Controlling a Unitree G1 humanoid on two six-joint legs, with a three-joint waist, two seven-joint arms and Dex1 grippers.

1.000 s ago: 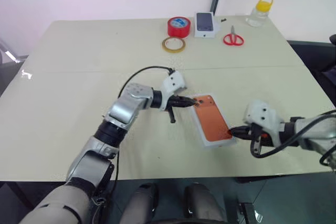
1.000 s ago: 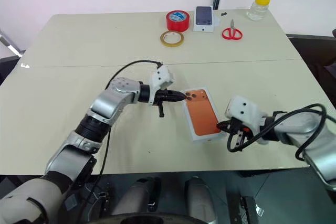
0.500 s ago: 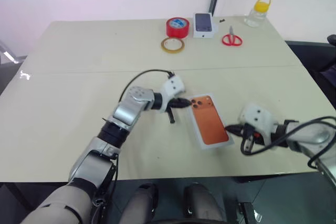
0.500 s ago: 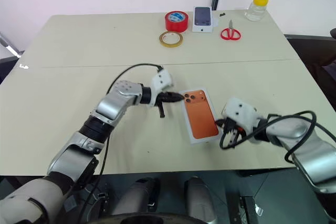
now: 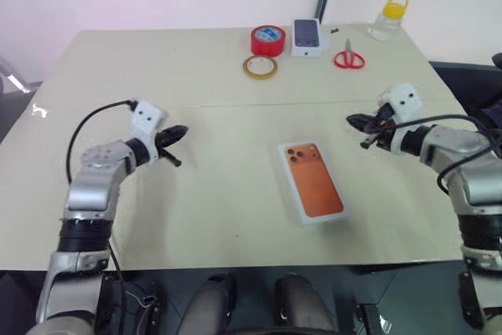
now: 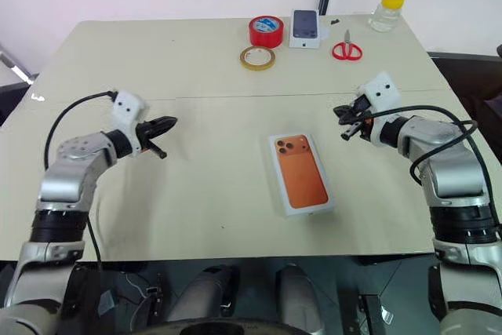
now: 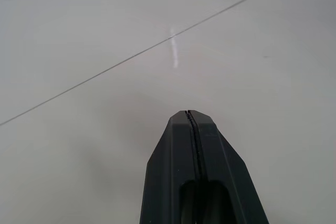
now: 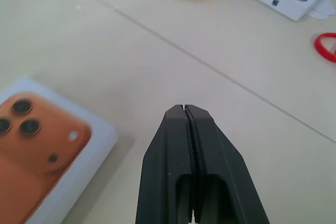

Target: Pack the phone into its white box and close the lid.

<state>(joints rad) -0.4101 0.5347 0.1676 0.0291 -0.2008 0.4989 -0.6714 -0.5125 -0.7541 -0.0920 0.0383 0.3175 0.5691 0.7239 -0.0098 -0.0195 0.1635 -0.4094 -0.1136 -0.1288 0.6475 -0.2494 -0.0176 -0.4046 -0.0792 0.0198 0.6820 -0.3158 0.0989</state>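
The lid [image 5: 312,180], white with an orange phone picture on its top face, lies flat at the middle of the table, closer to the front edge. It covers whatever is under it, so the phone and the white box are hidden. My left gripper [image 5: 179,134] is shut and empty, well to the left of the lid, hovering over bare table. My right gripper [image 5: 353,120] is shut and empty, off to the right of the lid and a little beyond it. In the right wrist view the lid [image 8: 37,150] lies beside the shut fingers [image 8: 210,171].
At the table's far edge sit a red tape roll [image 5: 267,39], a yellowish tape ring [image 5: 259,67], a small white box [image 5: 307,37] picturing a dark phone, red scissors [image 5: 349,58] and a yellow-capped bottle [image 5: 387,17]. A seam [image 5: 235,104] crosses the table.
Both grippers have drawn away from the lid: the left swung far to the left, the right moved out and farther back. The lid stays flat where it was.
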